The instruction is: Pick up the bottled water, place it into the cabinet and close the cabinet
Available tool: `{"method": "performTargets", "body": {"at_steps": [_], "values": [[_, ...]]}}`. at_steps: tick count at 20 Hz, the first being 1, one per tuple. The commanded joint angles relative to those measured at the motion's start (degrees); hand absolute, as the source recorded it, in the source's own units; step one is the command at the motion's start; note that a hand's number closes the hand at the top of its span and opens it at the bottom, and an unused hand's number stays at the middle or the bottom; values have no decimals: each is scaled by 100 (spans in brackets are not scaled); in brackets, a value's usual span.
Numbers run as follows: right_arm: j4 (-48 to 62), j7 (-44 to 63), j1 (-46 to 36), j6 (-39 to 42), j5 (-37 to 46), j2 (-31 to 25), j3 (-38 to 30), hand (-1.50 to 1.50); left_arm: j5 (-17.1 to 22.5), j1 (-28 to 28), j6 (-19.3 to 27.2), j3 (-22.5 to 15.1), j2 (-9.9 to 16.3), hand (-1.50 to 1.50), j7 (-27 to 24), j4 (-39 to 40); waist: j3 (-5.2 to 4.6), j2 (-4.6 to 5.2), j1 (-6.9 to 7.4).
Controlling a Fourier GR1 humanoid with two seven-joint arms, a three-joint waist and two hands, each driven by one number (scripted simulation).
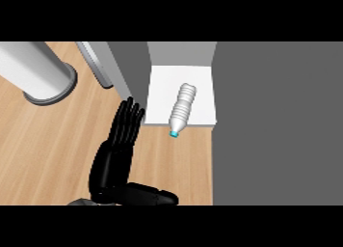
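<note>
The bottled water [182,107] is laid on its side on the cabinet [160,96] floor, cap overhanging the front edge. The left robot hand [116,154] is seen on the desk [39,149], left of it.

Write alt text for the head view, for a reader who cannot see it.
A clear water bottle with a blue cap lies on its side on the white floor of an open cabinet, its cap poking out over the front edge. The robot's left hand, fingers straight, reaches toward the cabinet across the wooden counter.
</note>
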Motion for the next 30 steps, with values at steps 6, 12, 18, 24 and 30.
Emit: {"method": "performTargets", "body": {"at_steps": [6,12,18,24,30], "values": [[-1282,1013,-204,-247,977,26,1453,150,108,973,-326,304,649,-150,-294,-743,-14,22,-10],[-1407,1465,-327,-582,2177,419,2990,150,58,1480,-283,252,625,-150,-537,-1022,-22,-14,-100],[-1216,2044,-1127,-926,2634,736,3802,150,357,1853,-610,684,1106,-150,-506,-1367,-35,-12,14],[-923,2607,-2091,-1049,2822,894,4058,150,542,2317,-951,935,1358,-150,-737,-1478,-47,-34,86],[-577,3163,-2921,-1350,2884,1360,4229,150,736,2478,-1172,1257,1565,-150,-785,-1612,-52,-44,95]]}}
